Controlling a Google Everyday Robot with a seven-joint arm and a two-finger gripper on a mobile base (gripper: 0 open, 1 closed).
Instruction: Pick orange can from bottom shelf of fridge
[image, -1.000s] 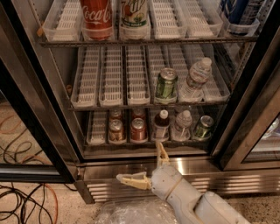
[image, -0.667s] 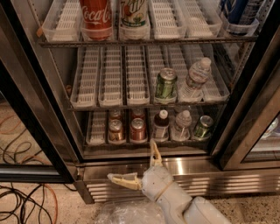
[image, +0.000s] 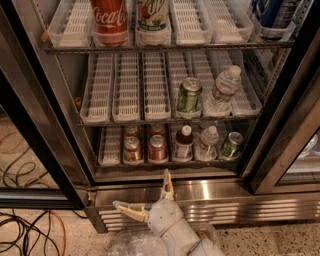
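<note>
The orange can (image: 132, 149) stands at the front of the bottom shelf (image: 107, 161), left of centre, in a white lane tray. A redder can (image: 157, 148) is right beside it on its right. My gripper (image: 145, 196) is open and empty, low in front of the fridge (image: 210, 192), at the steel base just below the shelf. One finger (image: 167, 183) points up towards the redder can, and the other finger (image: 126, 209) points left. The gripper is below the cans and apart from them.
A dark bottle (image: 184, 144), a water bottle (image: 206, 144) and a green can (image: 231, 145) share the bottom shelf. Above are a green can (image: 189, 96), a water bottle (image: 222, 92) and a Coca-Cola can (image: 109, 20). Black door frames flank the opening. Cables (image: 25, 235) lie on the floor at left.
My gripper has moved to the left along the fridge base, still open. The cans and bottles have not moved.
</note>
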